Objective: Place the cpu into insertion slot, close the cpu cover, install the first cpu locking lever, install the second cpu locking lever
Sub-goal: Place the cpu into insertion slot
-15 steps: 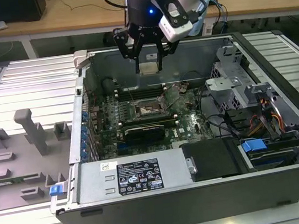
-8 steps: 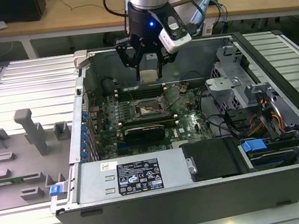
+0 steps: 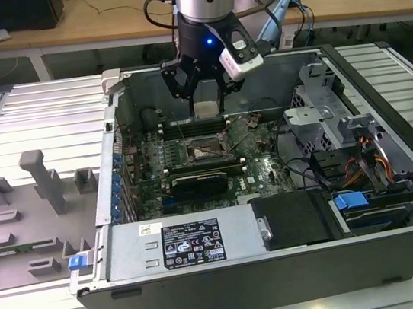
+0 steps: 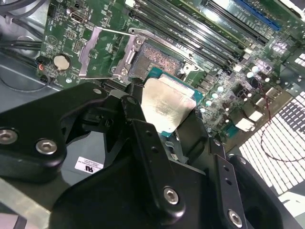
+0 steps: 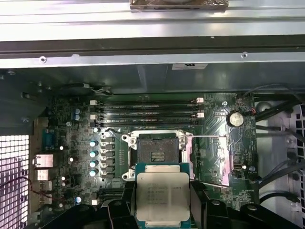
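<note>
My gripper (image 3: 205,102) hangs inside the open computer case, shut on the cpu (image 3: 205,109), a flat square chip with a pale metal top. In both wrist views the cpu (image 5: 162,193) (image 4: 167,107) sits level between the black fingers (image 4: 140,126), above the motherboard. The insertion slot (image 5: 157,155) (image 3: 208,151) (image 4: 159,59) lies open just past the chip's far edge, its pin field bare. The cpu cover (image 5: 209,160) (image 4: 102,52), a silver frame plate, is swung open beside the slot. Thin wire levers stand raised next to it.
Memory slots (image 5: 147,112) run beyond the socket, toward the case wall (image 5: 152,57). A long black card (image 3: 199,180) lies on the near side, then the power supply (image 3: 180,243). Drive cages and cables (image 3: 361,156) fill the exterior view's right. Grey fixtures (image 3: 41,185) stand on the table.
</note>
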Controlling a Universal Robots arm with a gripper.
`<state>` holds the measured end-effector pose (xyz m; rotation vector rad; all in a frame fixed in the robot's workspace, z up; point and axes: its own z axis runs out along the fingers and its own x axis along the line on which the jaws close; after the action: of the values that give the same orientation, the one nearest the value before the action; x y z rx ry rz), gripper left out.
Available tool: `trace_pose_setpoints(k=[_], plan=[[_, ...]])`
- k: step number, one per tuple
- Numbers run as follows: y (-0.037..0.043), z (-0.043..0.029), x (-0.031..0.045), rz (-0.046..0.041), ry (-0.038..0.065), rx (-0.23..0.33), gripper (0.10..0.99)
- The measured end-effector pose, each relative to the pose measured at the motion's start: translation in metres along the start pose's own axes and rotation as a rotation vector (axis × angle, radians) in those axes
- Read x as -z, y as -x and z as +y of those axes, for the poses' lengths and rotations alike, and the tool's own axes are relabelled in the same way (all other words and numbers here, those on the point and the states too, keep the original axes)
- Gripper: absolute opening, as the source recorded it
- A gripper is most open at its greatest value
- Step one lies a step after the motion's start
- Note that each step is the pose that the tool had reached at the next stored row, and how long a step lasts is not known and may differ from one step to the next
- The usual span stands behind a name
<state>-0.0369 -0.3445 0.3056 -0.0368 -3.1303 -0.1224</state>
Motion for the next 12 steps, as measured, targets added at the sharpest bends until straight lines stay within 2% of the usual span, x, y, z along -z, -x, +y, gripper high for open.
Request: trace_pose_setpoints(k=[5,7,12], plan=[[0.0001,0.0000,-0.0087,-0.0035,-0.003,-0.002,0.541],[0.0001,-0.0001,-0.0096,-0.0065,-0.007,-0.041,0.541],[0.0001,-0.0001,-0.0104,-0.0179,-0.006,-0.193,0.541]])
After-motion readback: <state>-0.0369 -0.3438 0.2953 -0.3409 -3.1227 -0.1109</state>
